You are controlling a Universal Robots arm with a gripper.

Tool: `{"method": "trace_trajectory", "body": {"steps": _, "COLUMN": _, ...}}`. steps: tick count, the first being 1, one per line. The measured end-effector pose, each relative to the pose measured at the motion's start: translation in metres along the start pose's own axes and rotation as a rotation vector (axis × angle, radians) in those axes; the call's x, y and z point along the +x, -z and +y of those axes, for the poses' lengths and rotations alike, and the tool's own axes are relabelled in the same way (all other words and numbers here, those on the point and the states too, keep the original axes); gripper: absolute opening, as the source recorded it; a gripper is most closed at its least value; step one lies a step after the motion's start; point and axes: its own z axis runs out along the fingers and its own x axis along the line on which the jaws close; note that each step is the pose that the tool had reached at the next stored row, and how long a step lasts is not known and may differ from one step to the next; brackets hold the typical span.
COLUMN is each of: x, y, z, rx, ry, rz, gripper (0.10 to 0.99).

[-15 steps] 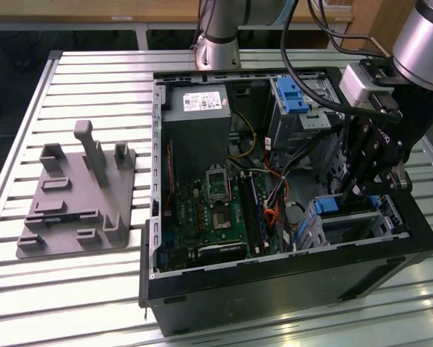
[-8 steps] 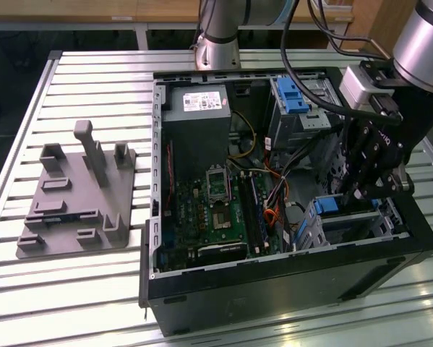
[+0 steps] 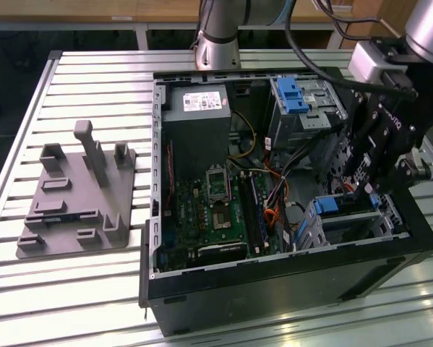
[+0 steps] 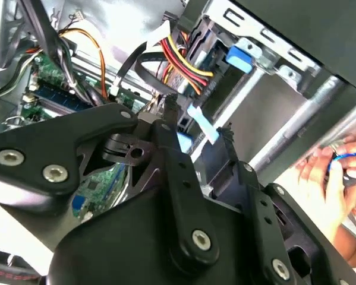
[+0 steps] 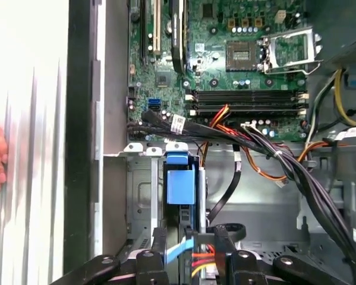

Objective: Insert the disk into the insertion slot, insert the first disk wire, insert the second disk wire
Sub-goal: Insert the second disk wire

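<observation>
**Ann:** While the arm hangs over the open black metal computer case [image 3: 274,289], where is the disk?

**Ben:** The flat grey disk in its bright blue plastic frame [image 5: 180,184] sits inside the boxy silver metal slot with holes in its walls [image 5: 139,196]. Its blue end lies just beyond the black gripper [image 5: 189,240].

**Ann:** What are the fingers doing?

**Ben:** The two black fingers [image 5: 160,246] stand a little apart, right at the disk's end. A thin light blue strip [image 5: 179,249] lies between them. They do not pinch it.

**Ann:** Is there room around it?

**Ben:** Not much. The case's black side wall runs close on one side of the slot. On the other side there is some bare grey metal, and then a thick bunch of black wires [image 5: 273,155] crosses near the green board [image 5: 225,53].
</observation>
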Motion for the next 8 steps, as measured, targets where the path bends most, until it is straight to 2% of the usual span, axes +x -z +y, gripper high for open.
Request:
{"method": "trace_trajectory", "body": {"steps": 3, "x": 0.0007, "y": 0.0134, "z": 0.0008, "rx": 0.000, "ry": -0.004, "rz": -0.0002, "gripper": 0.447}}
{"method": "trace_trajectory", "body": {"steps": 4, "x": 0.0017, "y": 0.0291, "z": 0.0017, "rx": 0.000, "ry": -0.008, "rz": -0.0005, "gripper": 0.447}}
{"method": "trace_trajectory", "body": {"steps": 8, "x": 0.0017, "y": 0.0306, "z": 0.0018, "rx": 0.000, "ry": -0.008, "rz": -0.0008, "gripper": 0.447}}
